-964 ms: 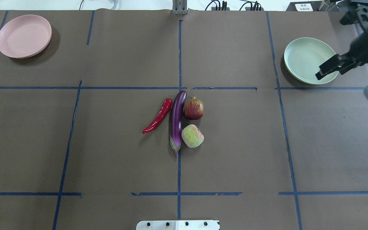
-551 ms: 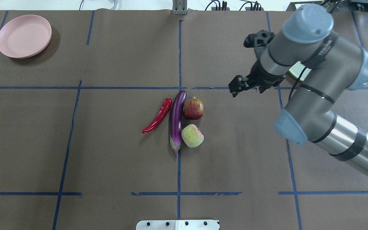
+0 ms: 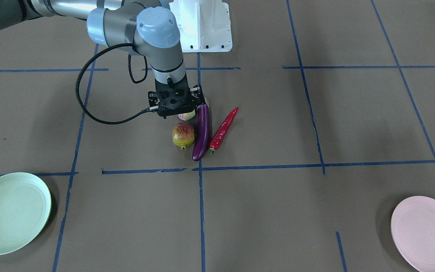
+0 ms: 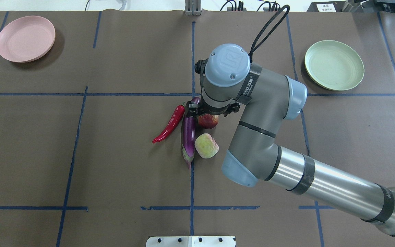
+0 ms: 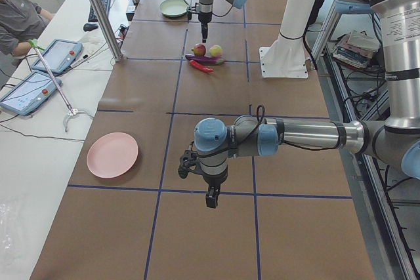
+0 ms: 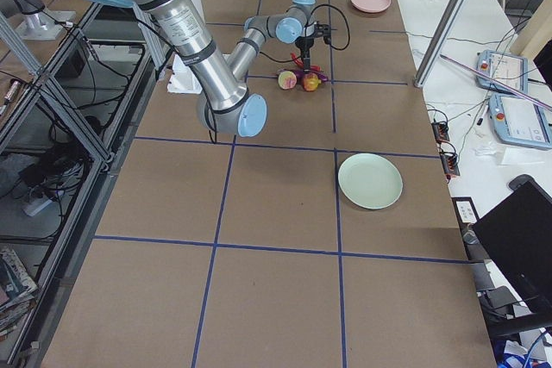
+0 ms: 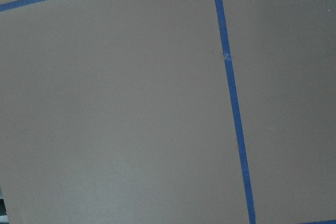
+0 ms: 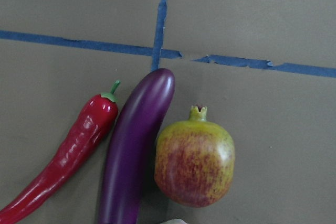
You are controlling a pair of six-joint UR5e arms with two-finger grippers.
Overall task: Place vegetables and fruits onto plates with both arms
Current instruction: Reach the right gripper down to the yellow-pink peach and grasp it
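The purple eggplant (image 4: 189, 137), red chili (image 4: 170, 125), pomegranate (image 4: 208, 120) and peach (image 4: 206, 146) lie close together at the table's centre. My right gripper (image 3: 179, 109) hangs over this cluster, fingers down, and looks open and empty. In the overhead view the wrist hides it. The right wrist view shows the pomegranate (image 8: 194, 163), eggplant (image 8: 134, 150) and chili (image 8: 73, 156) right below. The mint green plate (image 4: 334, 65) and the pink plate (image 4: 26, 38) are both empty. My left gripper (image 5: 211, 200) hangs over bare table near the pink plate (image 5: 113, 155); it is empty, but I cannot tell whether it is open or closed.
The white base block (image 3: 202, 26) stands at the robot's side of the table. Blue tape lines (image 4: 192, 61) cross the brown cover. A black cable (image 3: 89, 109) loops off the right wrist. An operator (image 5: 16, 21) sits at the far side with tablets.
My right arm has swung from the mint green plate at the right to the centre, over the produce. The produce and plates have not moved.
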